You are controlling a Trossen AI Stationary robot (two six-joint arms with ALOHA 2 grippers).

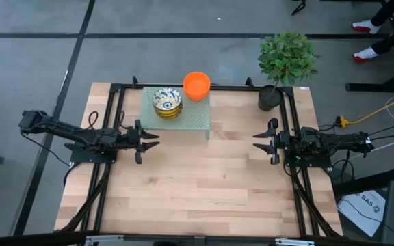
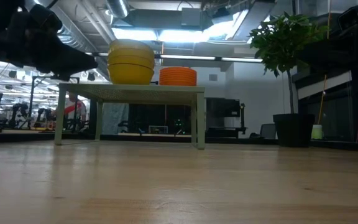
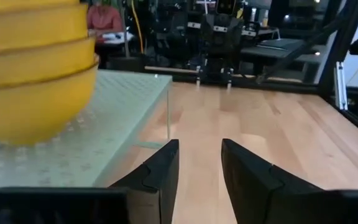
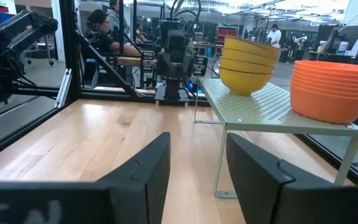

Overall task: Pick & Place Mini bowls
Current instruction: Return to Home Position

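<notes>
Two stacks of mini bowls rest by their bases on a pale green perforated stand (image 1: 198,120) at the table's far middle. One stack (image 1: 167,102) is white with a blue-and-yellow pattern inside and yellow outside (image 4: 246,62). The other stack (image 1: 197,85) is plain orange (image 4: 331,87). My left gripper (image 1: 154,139) hovers open at the table's left, level, just on the near side of the stand, close to the yellow-sided stack (image 3: 30,74). My right gripper (image 1: 257,141) waits open at the table's right, pointing level toward the left. Neither has anything between its fingers.
A dark pot (image 1: 269,98) with a green plant (image 1: 287,58) stands at the far right corner. The stand's thin legs (image 2: 199,118) rise from the wooden tabletop. Bare wood (image 1: 204,184) stretches between the grippers and the near edge. People sit beyond the table.
</notes>
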